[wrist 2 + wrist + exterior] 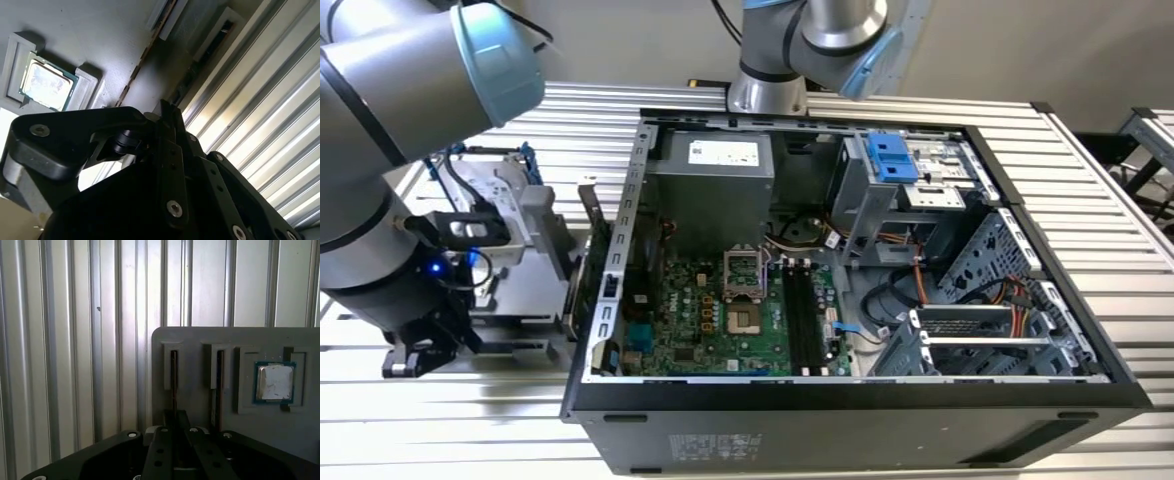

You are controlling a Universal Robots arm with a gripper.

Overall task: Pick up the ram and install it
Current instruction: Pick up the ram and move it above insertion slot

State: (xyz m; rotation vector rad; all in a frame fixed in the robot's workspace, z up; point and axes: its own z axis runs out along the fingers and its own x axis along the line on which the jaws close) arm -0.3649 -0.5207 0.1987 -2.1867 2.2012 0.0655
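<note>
The gripper (pixel 175 414) pinches shut on the ram (pixel 173 377), which stands on edge in the grey tray (pixel 200 340), long axis running straight away from the fingertips, parallel to the neighbour stick (pixel 219 375).

Ribbed silver table (pixel 1121 200) under bright light, plain grey wall (pixel 1041 50) behind

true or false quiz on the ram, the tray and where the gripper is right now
1. The computer case lies open on a ribbed metal table. True.
2. The gripper is inside the case. False: it is at the gray tray, outside the case.
3. A processor chip sits in a recess of the tray. True.
4. The ram is seated in the motherboard slots. False: it stands on edge in a tray slot, in line with the gripper; the motherboard slots look empty.
</note>
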